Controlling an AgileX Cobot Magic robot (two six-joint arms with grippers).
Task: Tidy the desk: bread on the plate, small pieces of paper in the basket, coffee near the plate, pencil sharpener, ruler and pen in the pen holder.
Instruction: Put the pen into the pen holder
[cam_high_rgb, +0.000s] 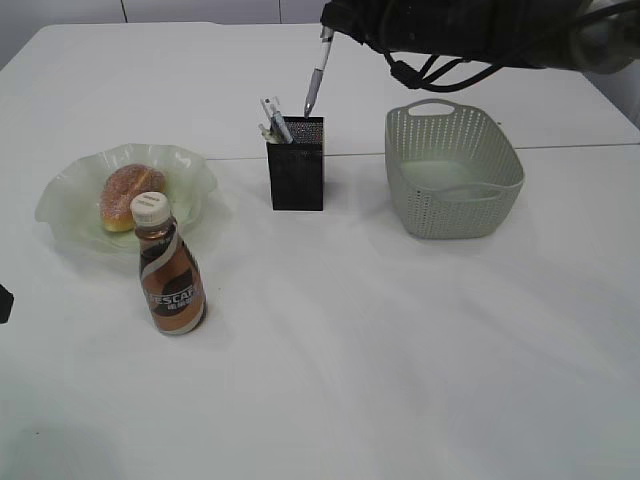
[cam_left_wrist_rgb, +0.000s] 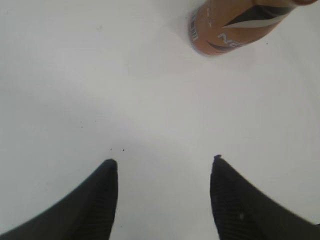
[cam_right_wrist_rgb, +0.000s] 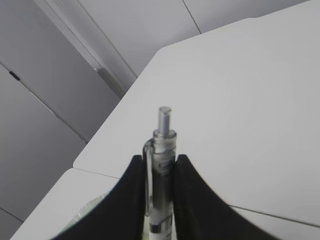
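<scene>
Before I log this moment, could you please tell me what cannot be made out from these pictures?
- Pen tip: in the exterior view, too small to tell whether it is inside the pen holder.
- Pen holder contents: hidden by its mesh walls; only some tops show.
- Right gripper: cut off by the top edge in the exterior view.
- Coffee bottle: left wrist view cuts off its top.
</scene>
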